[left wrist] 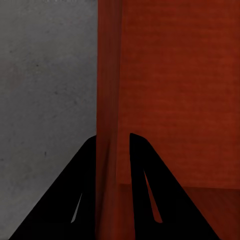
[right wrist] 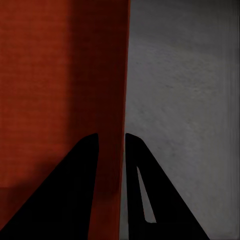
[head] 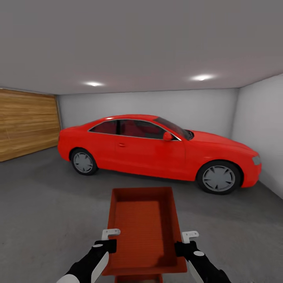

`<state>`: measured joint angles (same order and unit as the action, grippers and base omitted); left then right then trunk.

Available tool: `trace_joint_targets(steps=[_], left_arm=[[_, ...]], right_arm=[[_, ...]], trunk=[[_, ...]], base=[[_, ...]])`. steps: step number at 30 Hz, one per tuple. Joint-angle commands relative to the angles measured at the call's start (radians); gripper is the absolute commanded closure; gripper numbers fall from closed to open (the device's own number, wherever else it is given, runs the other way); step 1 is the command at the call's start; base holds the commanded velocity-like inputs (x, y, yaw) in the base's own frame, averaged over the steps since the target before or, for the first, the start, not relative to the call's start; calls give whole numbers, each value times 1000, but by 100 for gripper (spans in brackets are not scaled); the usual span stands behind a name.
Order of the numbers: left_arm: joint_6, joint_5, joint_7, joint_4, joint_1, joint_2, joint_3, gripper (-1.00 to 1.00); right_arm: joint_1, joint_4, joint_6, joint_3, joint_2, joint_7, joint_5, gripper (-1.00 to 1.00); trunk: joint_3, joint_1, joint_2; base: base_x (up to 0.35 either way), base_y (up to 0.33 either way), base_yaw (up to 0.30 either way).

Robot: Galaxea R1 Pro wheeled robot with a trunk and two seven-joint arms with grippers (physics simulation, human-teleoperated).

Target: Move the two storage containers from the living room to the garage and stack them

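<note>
The robot stands in the garage, facing the side of a red car [head: 157, 149], with a wooden door [head: 27, 124] off to the left and white walls behind. An orange-red bin [head: 143, 224] is carried in front of the car's door above the grey concrete floor [head: 43, 208], its open top up and its ribbed bottom plain to see. A second red edge [head: 138, 278] peeks out just below it at the bottom of the head view; it may be the other bin, though too little shows to be sure. The left gripper [left wrist: 114, 150] has its fingers pinching the bin's left side wall, which runs up between them in the left wrist view, inside of the bin on one side and concrete on the other. The right gripper [right wrist: 111, 150] pinches the right side wall the same way. The bin looks like stiff, light plastic with smooth walls, so it should keep its shape when lifted by the rims, but thin walls held by a narrow pinch could slip or tilt. Holding both long walls near the near end, as here, leaves the far end free to sag, so it seems wise to lower it level and slowly
</note>
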<state>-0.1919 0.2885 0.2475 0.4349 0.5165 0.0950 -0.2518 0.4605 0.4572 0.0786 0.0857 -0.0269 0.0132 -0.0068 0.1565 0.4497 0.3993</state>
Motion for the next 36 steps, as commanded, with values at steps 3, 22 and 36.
trace_joint_targets(steps=[3, 22, 36], left_arm=[[-6, -15, 10, 16, 0, 79, 4, 100], [-4, -14, 10, 16, 0, 79, 5, 100], [-4, -14, 10, 16, 0, 79, 5, 100]], right_arm=[[0, -2, 6, -3, -64, 2, 1, 100], [0, -2, 6, -3, -64, 1, 1, 100], [0, -2, 6, -3, -64, 1, 1, 100]], trunk=[[0, 0, 1], [0, 0, 1], [0, 0, 1]], base=[[0, 0, -225], [113, 4, -19], [0, 0, 0]])
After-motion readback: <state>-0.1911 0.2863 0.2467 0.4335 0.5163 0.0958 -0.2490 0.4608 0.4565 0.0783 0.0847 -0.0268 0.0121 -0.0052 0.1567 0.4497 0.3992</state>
